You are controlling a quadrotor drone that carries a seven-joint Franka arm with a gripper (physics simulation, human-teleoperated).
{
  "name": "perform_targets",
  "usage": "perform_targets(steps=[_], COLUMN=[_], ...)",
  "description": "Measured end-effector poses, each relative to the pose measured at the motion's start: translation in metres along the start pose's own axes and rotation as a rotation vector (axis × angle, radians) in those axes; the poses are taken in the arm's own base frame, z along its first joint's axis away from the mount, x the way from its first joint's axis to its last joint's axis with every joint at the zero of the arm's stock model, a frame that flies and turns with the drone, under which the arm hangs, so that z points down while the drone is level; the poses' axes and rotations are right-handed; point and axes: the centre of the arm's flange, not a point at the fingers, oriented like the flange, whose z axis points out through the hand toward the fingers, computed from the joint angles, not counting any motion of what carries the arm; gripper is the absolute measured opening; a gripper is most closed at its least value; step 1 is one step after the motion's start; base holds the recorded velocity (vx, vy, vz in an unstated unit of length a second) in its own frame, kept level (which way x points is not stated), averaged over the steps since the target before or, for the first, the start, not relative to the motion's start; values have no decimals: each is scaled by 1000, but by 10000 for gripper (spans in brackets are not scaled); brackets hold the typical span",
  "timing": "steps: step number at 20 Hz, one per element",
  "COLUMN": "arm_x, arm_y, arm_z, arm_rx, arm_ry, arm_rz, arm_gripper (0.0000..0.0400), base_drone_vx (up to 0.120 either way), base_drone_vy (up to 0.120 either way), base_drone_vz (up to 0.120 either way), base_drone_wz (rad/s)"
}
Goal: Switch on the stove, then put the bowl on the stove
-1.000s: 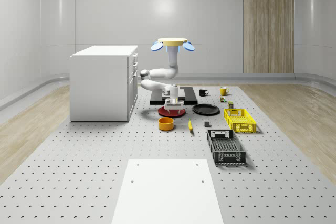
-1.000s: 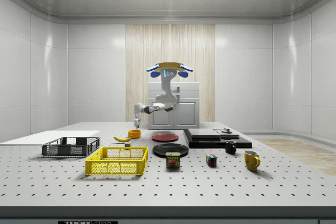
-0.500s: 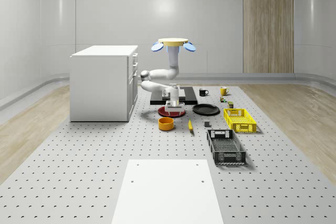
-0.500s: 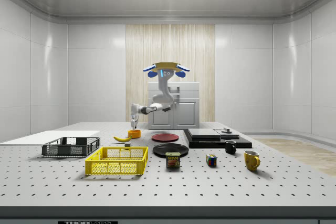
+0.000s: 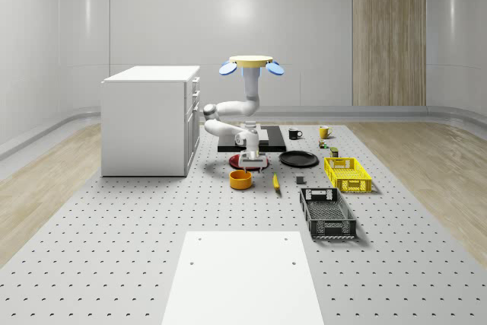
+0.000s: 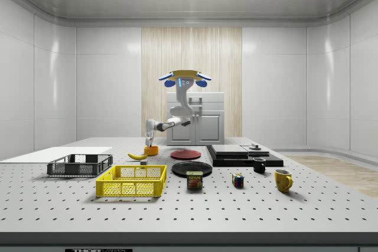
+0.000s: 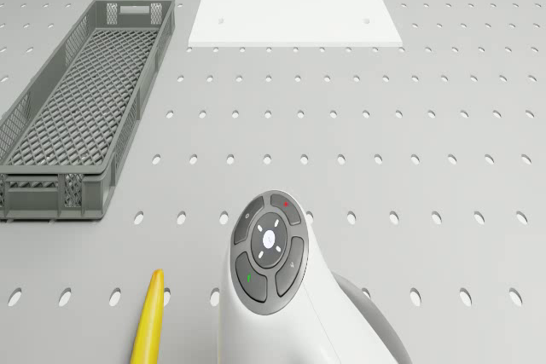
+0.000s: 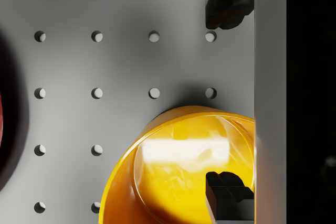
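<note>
Hovering over the grey perforated worktop (image 5: 114,249), beside the white cabinet (image 5: 148,121), the yellow-topped quadrotor drone (image 5: 251,64) hangs in front of the flat black stove (image 5: 270,139). Its white arm (image 5: 228,112) bends down toward the round orange bowl (image 5: 240,180), which sits on the worktop just beside the dark red plate (image 5: 234,161), well short of the stove. The gripper (image 8: 226,98) is spread open, fingers (image 8: 226,6) straddling the bowl's rim.

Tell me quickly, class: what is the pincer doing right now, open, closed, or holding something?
Pincer: open and holding nothing, its fingers spread apart just above the orange bowl on the table.
</note>
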Motion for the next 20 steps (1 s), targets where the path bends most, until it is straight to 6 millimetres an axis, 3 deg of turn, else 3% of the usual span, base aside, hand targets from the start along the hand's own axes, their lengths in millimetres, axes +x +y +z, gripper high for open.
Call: perform_targets(steps=[8, 19, 20], arm_x=[7, 7, 7], arm_y=[7, 7, 7], arm_z=[17, 23, 23], arm_rx=[0, 0, 0], arm_ry=[0, 0, 0], arm_rz=[0, 0, 0], arm_gripper=[400, 400, 354], base_drone_vx=[0, 0, 0], base_drone_vy=[0, 0, 0], base_drone_vz=[0, 0, 0], base_drone_wz=[0, 0, 0])
